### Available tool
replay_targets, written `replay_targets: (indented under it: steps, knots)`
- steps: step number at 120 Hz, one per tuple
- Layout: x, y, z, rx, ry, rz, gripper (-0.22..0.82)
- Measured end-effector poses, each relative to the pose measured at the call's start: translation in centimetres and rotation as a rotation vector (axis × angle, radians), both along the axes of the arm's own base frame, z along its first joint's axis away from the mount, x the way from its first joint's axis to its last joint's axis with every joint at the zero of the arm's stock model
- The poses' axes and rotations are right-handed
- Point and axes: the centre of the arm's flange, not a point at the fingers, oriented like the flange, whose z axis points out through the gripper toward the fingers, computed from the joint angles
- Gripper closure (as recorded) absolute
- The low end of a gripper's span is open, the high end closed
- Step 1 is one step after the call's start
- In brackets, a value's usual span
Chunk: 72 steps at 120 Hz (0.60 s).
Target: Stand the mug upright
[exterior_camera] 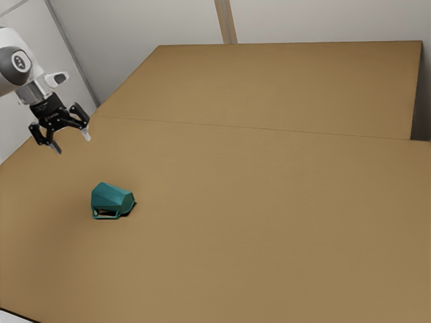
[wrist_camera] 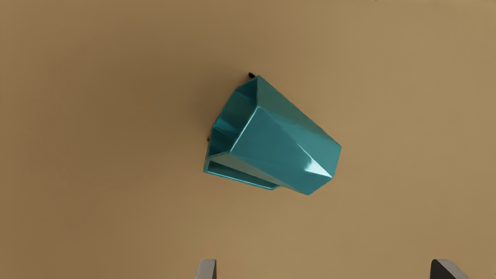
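- Brown table [exterior_camera: 269,229], bare wood tone
- Teal mug [exterior_camera: 111,197] lying on its side on it
- Gripper [exterior_camera: 73,145] above, fingers wide apart, clear of the mug
- Thin line [exterior_camera: 262,128] across the tabletop
- Pale wall [exterior_camera: 323,20] beyond, with tan strip [exterior_camera: 226,21]

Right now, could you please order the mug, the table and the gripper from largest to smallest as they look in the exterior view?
1. Table
2. Gripper, judged by its overall spread
3. Mug

Teal mug [wrist_camera: 283,147], tan table [exterior_camera: 269,215], black gripper [exterior_camera: 73,145], fingertips [wrist_camera: 207,269] apparently grey
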Motion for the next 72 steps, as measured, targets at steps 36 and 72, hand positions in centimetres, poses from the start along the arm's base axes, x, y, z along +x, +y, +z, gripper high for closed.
replay_targets:
  steps: [36, 72]
  knots:
    - [0.3, 5.7, -9.1, -0.193, 0.016, 0.034, 0.00]
    - [1.0, 6.7, -14.7, -0.334, -0.019, 0.001, 0.00]
